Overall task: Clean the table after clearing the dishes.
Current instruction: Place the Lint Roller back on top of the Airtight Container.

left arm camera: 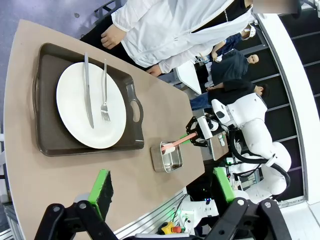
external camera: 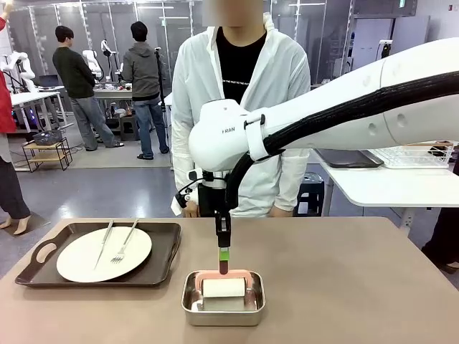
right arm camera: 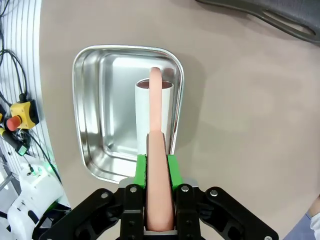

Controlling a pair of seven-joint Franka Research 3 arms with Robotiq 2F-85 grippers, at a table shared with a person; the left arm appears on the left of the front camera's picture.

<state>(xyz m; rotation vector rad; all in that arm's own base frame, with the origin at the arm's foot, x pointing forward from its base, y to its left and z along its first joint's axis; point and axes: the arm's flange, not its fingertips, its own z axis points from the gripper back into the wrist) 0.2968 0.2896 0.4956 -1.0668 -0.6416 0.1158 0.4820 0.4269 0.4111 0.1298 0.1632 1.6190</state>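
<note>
My right arm reaches in over the table's middle, its wrist turned so the fingers point straight down. My right gripper (external camera: 224, 259) (right arm camera: 155, 167) is clenched on the pink handle (external camera: 222, 273) (right arm camera: 155, 145) of a lint roller, the green pads pressed flat against both sides of the handle. The handle runs down from my fingers to the white paper roll (external camera: 224, 289) (right arm camera: 142, 115). The roll lies on its side within the walls of the small rectangular steel pan (external camera: 191, 308) (right arm camera: 100, 100), which stands near my edge of the table. Whether the roll touches the pan's bottom I cannot tell.

My left gripper (left arm camera: 161, 189) hangs above my side of the table with its fingers released and spread wide, nothing between the pads. From there I look down on the steel pan (left arm camera: 167, 162) and on my right gripper (left arm camera: 193, 136) above it.

The large taupe-brown table (external camera: 358, 287) (left arm camera: 30, 190) (right arm camera: 240, 100) carries the pan and, to my left of it and a little farther back, the dark brown rectangular handled tray (external camera: 29, 276) (left arm camera: 45, 100). The two stand close but apart. On the tray lies the round cream-white dinner plate (external camera: 79, 261) (left arm camera: 75, 120), and across the plate, side by side, lie the silver knife (external camera: 105, 242) (left arm camera: 87, 90) and the silver fork (external camera: 126, 242) (left arm camera: 105, 95).

Beyond the far edge stands a person in a white coat (external camera: 240, 107) (left arm camera: 165, 35), arms down, one hand (left arm camera: 112, 37) at the table's rim.
</note>
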